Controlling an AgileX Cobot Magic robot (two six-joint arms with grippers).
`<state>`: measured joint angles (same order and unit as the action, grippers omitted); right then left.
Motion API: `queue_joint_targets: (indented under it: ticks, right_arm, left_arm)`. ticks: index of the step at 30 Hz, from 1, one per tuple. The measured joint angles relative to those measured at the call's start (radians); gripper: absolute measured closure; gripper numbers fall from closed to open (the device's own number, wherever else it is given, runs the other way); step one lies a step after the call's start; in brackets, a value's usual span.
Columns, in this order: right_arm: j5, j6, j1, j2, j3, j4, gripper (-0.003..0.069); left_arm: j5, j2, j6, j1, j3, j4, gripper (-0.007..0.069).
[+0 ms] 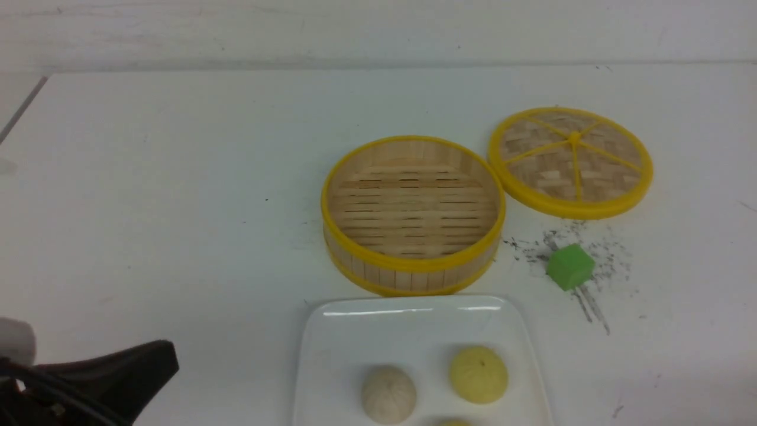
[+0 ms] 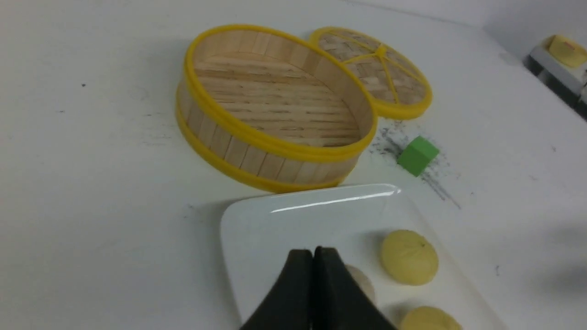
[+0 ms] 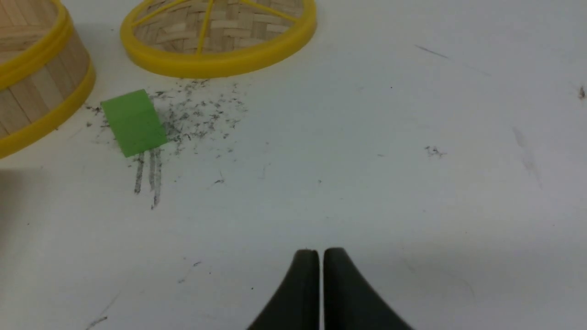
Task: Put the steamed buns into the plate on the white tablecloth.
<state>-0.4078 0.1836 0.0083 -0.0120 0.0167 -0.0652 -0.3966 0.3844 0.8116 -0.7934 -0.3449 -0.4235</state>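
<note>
Three steamed buns lie in the white plate point(image 1: 366, 331) at the near edge of the white tablecloth point(image 1: 177, 207): an off-white bun point(image 1: 388, 393), a pale yellow bun point(image 1: 478, 374), and another yellow bun point(image 1: 454, 422) cut off by the frame edge. My left gripper point(image 1: 170, 358) is raised at the near left, apart from the plate, shut and empty. In the left wrist view the left gripper point(image 2: 313, 251) partly hides the off-white bun point(image 2: 365, 284), beside the two yellow buns point(image 2: 408, 256) point(image 2: 429, 319). The right gripper point(image 3: 319, 252) is shut over bare cloth, holding nothing.
An empty yellow-rimmed bamboo steamer point(image 1: 412, 213) stands just behind the plate. Its woven lid point(image 1: 571, 161) lies flat to the right. A green cube point(image 1: 569, 267) sits on dark scuff marks in front of the lid, to the right of the steamer.
</note>
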Motion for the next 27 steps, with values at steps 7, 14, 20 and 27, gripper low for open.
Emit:
queue_joint_targets:
  ticks: [7, 14, 20, 27]
  right_arm:
    - [0.0, 0.0, 0.0, 0.0, 0.0, -0.003, 0.0614]
    - [0.0, 0.0, 0.0, 0.0, 0.0, -0.003, 0.0612]
    - [0.0, 0.0, 0.0, 0.0, 0.0, -0.003, 0.0607]
    - [0.0, 0.0, 0.0, 0.0, 0.0, -0.003, 0.0595]
  left_arm:
    - [-0.026, 0.0, 0.12, 0.0, 0.007, -0.013, 0.0605]
    - [-0.033, -0.016, 0.123, 0.039, 0.007, 0.052, 0.0596]
    - [0.079, -0.089, -0.308, 0.298, 0.066, 0.351, 0.0591]
    - [0.194, -0.214, -0.533, 0.637, 0.243, 0.39, 0.0583]
